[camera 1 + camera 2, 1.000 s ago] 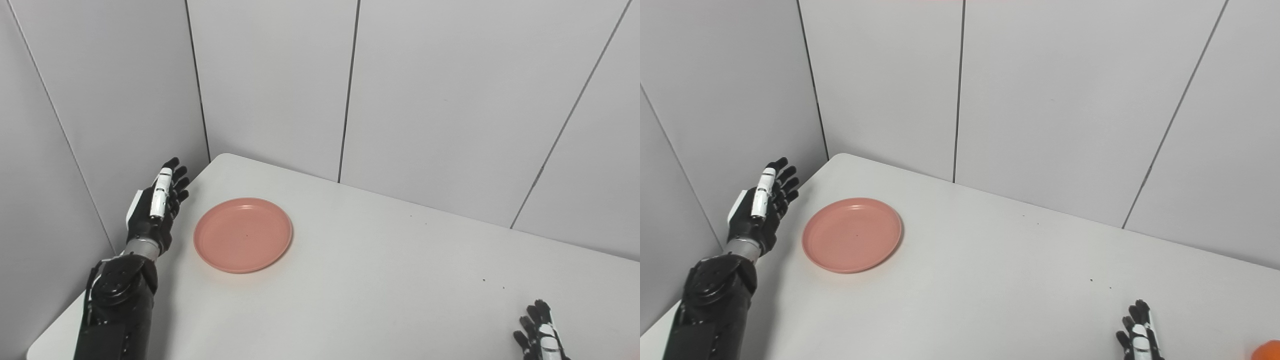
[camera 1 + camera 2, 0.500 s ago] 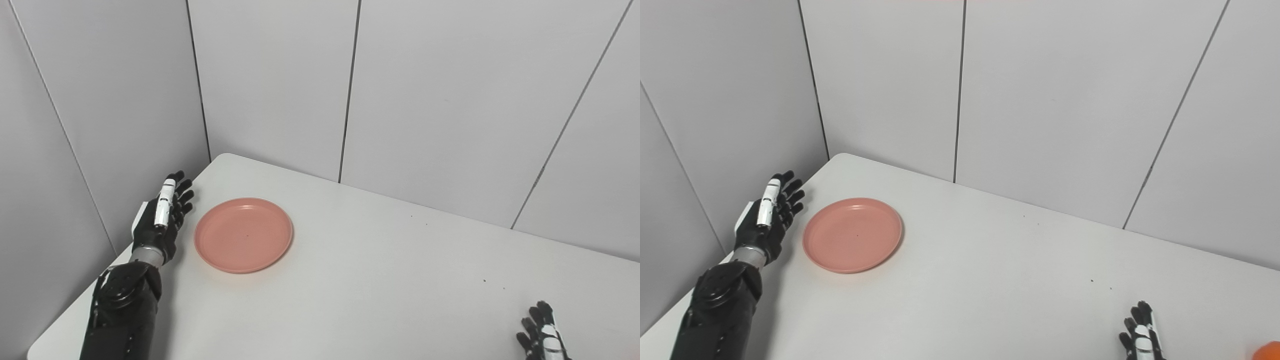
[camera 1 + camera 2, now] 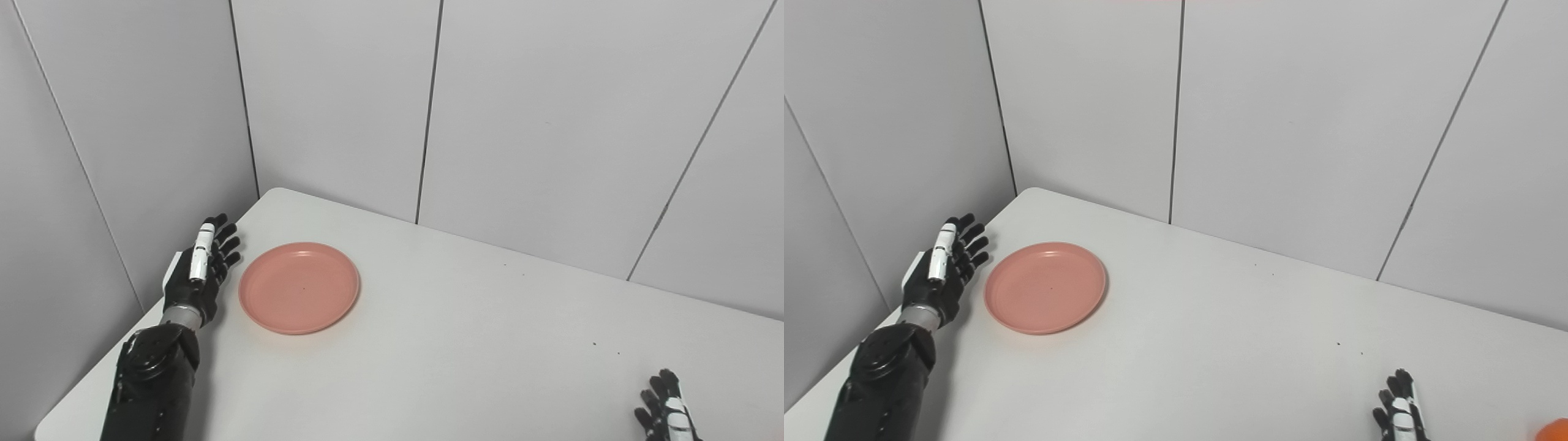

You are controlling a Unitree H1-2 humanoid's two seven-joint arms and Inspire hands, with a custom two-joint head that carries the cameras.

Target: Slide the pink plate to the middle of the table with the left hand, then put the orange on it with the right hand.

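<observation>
Near the surface's [image 3: 465, 343] far-left corner, my left robot hand [image 3: 199, 275], fingers spread and empty, hovers just beside the shallow round pink plastic plate [image 3: 299, 286]. I judge it light, stiff, slippery: push its left rim. Right robot hand [image 3: 1399, 413] waits, fingers apart, near the orange [image 3: 1554, 430].

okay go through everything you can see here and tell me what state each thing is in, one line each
pink plate: empty, flat on the table, near its left end
left hand: open, beside the plate, not touching it
right hand: fingers apart, holding nothing, partly out of frame
orange: on the table at the frame's corner, unheld
</observation>
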